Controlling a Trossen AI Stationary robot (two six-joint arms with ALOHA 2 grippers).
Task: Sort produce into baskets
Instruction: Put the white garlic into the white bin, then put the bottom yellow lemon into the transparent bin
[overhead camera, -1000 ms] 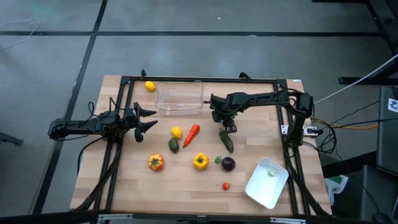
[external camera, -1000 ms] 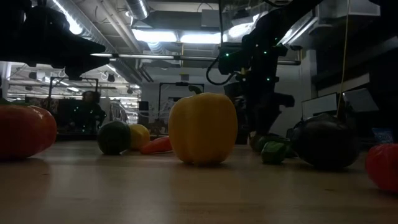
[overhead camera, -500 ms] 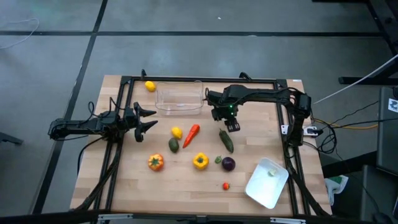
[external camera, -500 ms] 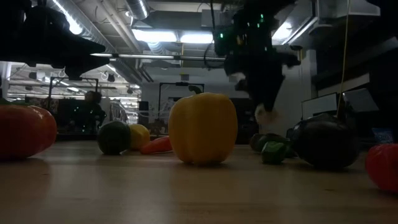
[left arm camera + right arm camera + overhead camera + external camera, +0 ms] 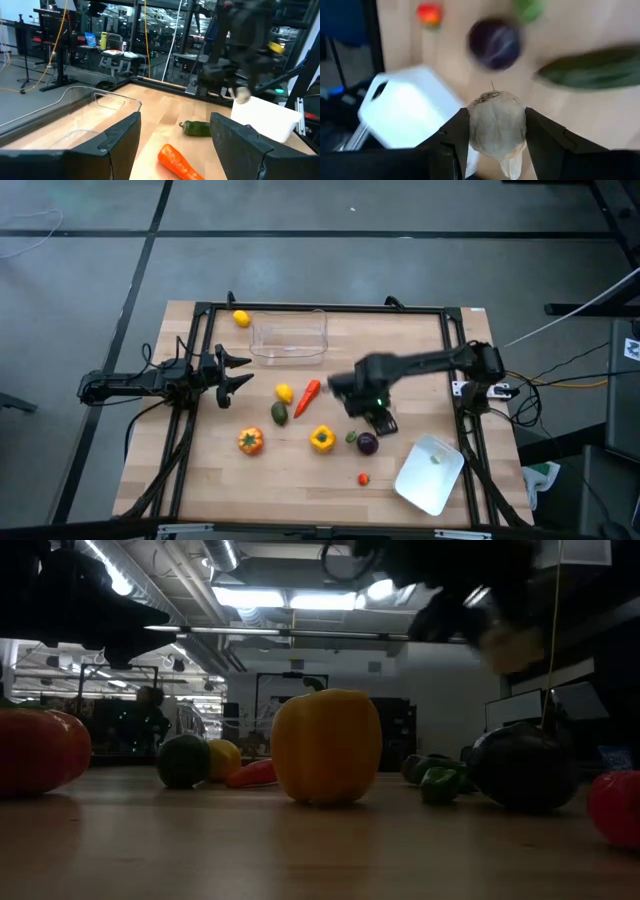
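Blurring overhead, right tool [image 5: 496,131] clamps garlic [image 5: 497,120].

On the surface [image 5: 420,350], the tub [image 5: 289,337] sits toward the far edge with a lemon [image 5: 241,319] just beside its left end, and the tray [image 5: 430,472] lies at the near right corner. Between them, a second lemon [image 5: 284,392], a carrot-like piece [image 5: 308,397] and a round green piece [image 5: 279,413] cluster near the middle, with the tomato [image 5: 250,442] and pepper [image 5: 322,439] nearer the front. The right end effector [image 5: 380,420] hangs above the purple ball [image 5: 367,443], holding the garlic [image 5: 496,125], while the left end effector [image 5: 236,372] waits at the left side.
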